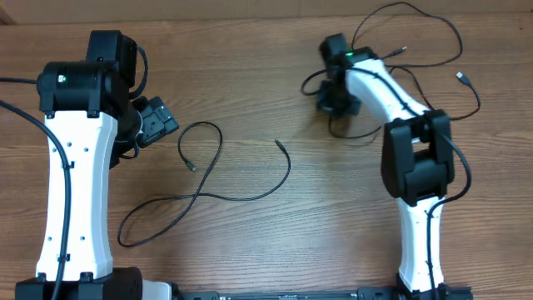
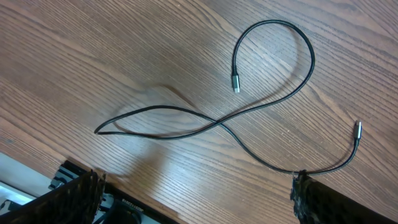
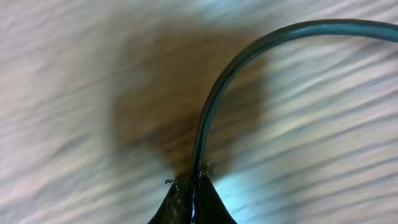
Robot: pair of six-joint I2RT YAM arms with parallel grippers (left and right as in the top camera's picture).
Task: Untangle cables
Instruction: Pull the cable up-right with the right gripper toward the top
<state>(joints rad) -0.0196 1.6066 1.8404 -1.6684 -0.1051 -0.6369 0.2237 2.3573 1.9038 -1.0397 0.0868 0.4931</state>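
Note:
One black cable (image 1: pixel 208 187) lies alone on the table's middle in a crossed loop, with small plug ends. It also shows in the left wrist view (image 2: pixel 249 118). My left gripper (image 1: pixel 154 123) is open and empty, left of that cable; its fingertips (image 2: pixel 193 199) frame the near edge of the view. More black cables (image 1: pixel 433 50) lie in loose loops at the back right. My right gripper (image 1: pixel 333 100) is shut on one of these cables (image 3: pixel 211 106), pinched between its fingertips (image 3: pixel 194 186) close above the wood.
The wooden table (image 1: pixel 275 242) runs to the front edge, where both arm bases stand. The thicker black robot wires (image 1: pixel 25 117) hang by the left arm.

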